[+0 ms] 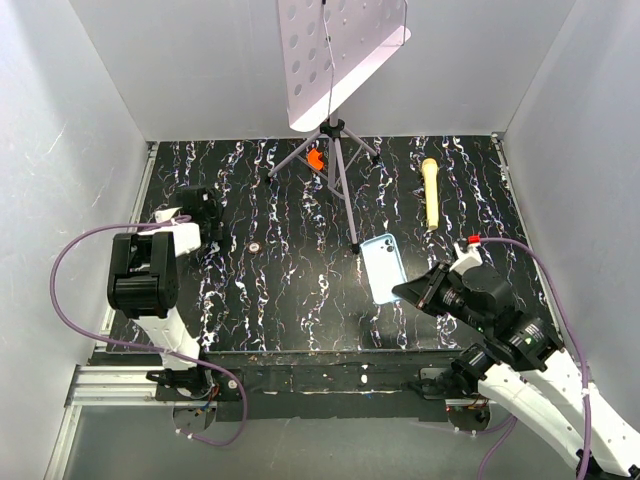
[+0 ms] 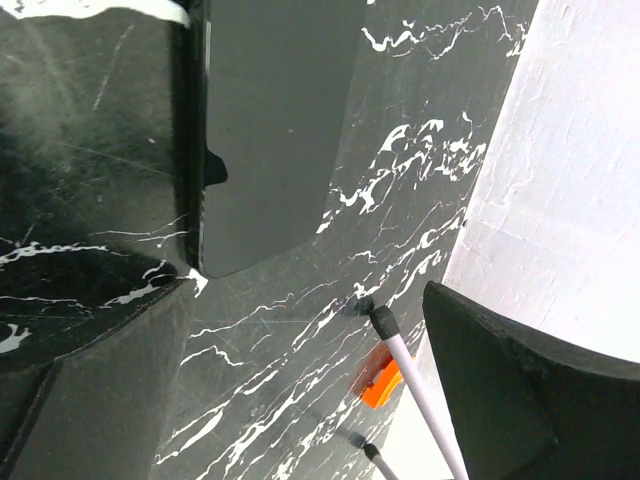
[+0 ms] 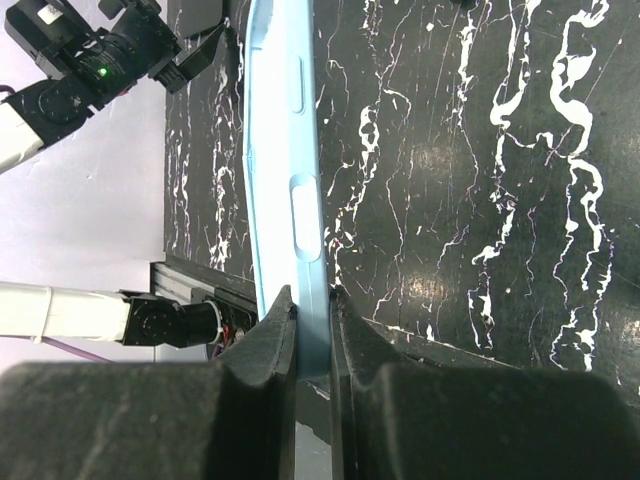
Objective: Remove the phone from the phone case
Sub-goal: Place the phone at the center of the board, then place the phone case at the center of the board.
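The right fingers (image 3: 283,330) are pinched shut on the thin edge of the phone case (image 3: 290,180). In the top view the case is held up over the lower middle right of the counter (image 1: 280,300), touching those fingers. The grip is only on a skinny rim, so I think the case could slip out or bend if it is moved fast. One foot of the stand (image 1: 335,150) sits just beside the top of the case, so a push that way could bump it. The left fingers (image 2: 510,380) are wide open and hold nothing. A dark flat slab, likely the phone (image 2: 270,120), shows at the top middle of the left wrist view, near them but not held. They might scrape or shove it. I count one case, one phone, one stand, one yellow stick (image 1: 430,193) and one orange thing (image 1: 315,158).
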### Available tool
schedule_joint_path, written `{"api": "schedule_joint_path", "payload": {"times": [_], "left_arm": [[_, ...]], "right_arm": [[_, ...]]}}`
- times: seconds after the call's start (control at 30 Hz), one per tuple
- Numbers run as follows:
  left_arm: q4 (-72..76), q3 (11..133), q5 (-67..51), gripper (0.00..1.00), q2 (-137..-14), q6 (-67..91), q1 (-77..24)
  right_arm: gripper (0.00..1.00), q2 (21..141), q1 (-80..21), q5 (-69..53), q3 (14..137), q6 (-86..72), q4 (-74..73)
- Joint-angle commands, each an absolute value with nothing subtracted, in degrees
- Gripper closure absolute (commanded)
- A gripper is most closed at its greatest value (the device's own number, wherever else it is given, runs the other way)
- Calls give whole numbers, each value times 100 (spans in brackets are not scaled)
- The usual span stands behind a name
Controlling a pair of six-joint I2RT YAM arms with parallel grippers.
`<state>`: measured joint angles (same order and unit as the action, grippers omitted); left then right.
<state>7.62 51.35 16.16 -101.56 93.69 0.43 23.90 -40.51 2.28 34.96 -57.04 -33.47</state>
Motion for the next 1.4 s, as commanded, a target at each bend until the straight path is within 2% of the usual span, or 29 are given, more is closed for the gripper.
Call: {"api": "schedule_joint_path", "payload": {"times": [0.0, 0.13, 0.27, 0.43, 0.6, 0.67, 0.87, 1.1, 1.3, 1.37], "left_arm": [[283, 5598, 1292, 2, -9819, 8808, 185], [-236, 5791, 1205, 2, -9370, 8272, 193], [-825, 5994, 520, 2, -8835, 7158, 185], [-747, 5616, -806, 2, -8079, 5314, 89], [-1187, 5415, -81, 2, -7174, 3772, -1079], [-1221, 5283, 158, 2, -6970, 3552, -1230], [-1545, 5457, 176, 2, -6987, 2919, -1266], [-1521, 5405, -272, 0, -6662, 3172, -1275], [-1512, 5361, -352, 0, -6452, 3261, -1283], [-1494, 5309, -334, 0, -6364, 3278, -1283]], "right_arm": [[99, 2215, -4069, 360, 3481, -5686, -3173], [99, 2320, -4069, 273, 3375, -5687, -3042], [99, 2662, -4061, 44, 3147, -5818, -2559], [99, 3049, -4069, -421, 2559, -6275, -1242], [99, 3751, -4096, -738, 2093, -6819, 49], [99, 4137, -4183, -704, 1960, -7074, 736], [99, 5377, -4535, -142, 2337, -7295, 1300], [98, 6906, -4667, 352, 3074, -7410, 2030], [92, 7891, -4702, 124, 3814, -7479, 2188], [82, 8103, -4720, 79, 3867, -7523, 2259]]}}
